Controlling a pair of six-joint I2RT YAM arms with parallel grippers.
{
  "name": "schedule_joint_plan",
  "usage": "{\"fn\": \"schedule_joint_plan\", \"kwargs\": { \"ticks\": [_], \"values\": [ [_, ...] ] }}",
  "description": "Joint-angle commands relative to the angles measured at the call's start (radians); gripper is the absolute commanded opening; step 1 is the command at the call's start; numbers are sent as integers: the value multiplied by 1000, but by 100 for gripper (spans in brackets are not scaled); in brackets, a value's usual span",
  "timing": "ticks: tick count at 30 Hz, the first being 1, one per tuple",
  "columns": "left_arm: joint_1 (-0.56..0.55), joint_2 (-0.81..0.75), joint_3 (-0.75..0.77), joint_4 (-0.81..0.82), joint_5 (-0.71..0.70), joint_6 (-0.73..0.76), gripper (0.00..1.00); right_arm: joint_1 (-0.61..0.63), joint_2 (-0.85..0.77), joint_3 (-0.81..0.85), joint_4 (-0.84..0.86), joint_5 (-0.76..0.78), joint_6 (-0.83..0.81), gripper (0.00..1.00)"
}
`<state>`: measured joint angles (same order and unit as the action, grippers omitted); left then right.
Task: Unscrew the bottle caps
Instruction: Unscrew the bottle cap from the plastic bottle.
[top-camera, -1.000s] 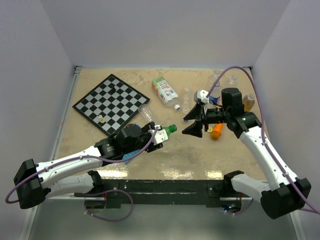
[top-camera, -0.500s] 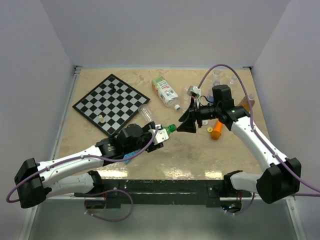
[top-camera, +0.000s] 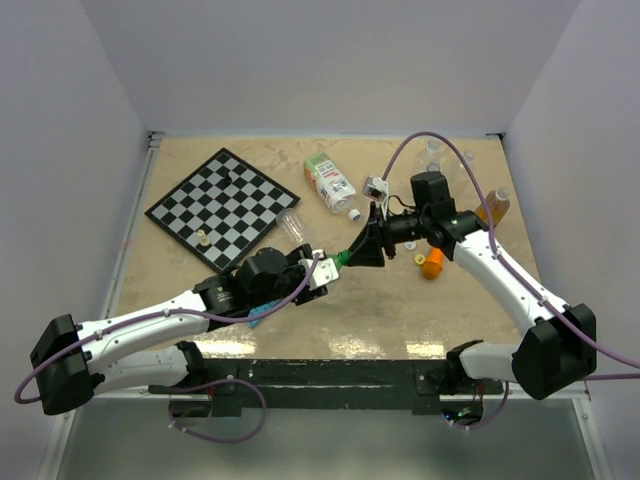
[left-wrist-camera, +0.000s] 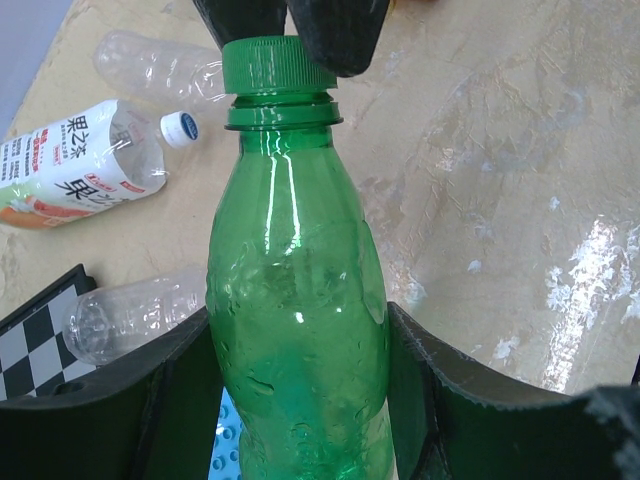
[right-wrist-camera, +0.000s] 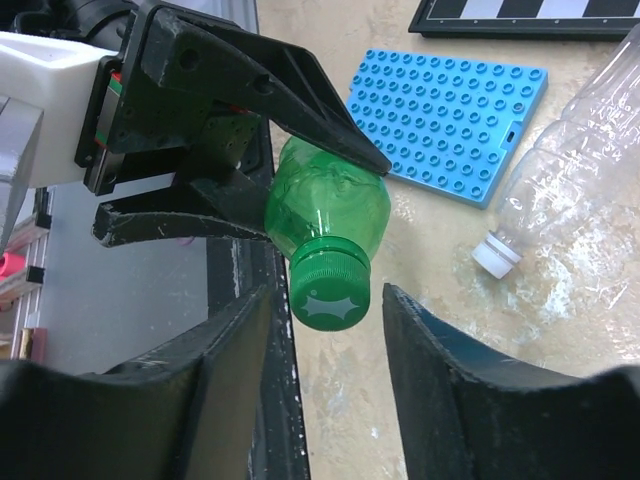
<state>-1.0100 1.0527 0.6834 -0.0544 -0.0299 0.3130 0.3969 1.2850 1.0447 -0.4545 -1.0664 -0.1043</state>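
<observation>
Since a second earlier the right gripper (top-camera: 365, 247) had swung left across the table (top-camera: 400, 300), and its jaws now straddled the green cap (right-wrist-camera: 327, 290); whether they pinched it could not be told. The left gripper (top-camera: 316, 272), its arm stretched low, stayed clamped around the green bottle (left-wrist-camera: 295, 300) near the table's middle, the bottle's long axis running cap-first toward the right arm.

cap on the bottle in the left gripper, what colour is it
Green cap, matching the green bottle; the right wrist view shows it best.
</observation>
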Motion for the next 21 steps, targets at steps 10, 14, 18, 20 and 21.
{"fn": "schedule_joint_plan", "kwargs": {
  "ticks": [10, 14, 18, 20, 21],
  "values": [
    [2, 3, 27, 24, 13, -15, 8, 31, 8, 47, -21, -33, -50, 15],
    [2, -5, 25, 21, 18, -12, 8, 42, 16, 98, -149, -17, -257, 0],
    [2, -13, 21, 19, 68, -6, 8, 63, 63, 202, -444, 25, -694, 0],
    [2, -17, 19, 19, 100, 0, 8, 63, 76, 248, -586, 39, -953, 0],
    [2, -19, 16, 21, 110, -2, 8, 65, 68, 262, -646, 48, -1094, 0]
  ]
}}
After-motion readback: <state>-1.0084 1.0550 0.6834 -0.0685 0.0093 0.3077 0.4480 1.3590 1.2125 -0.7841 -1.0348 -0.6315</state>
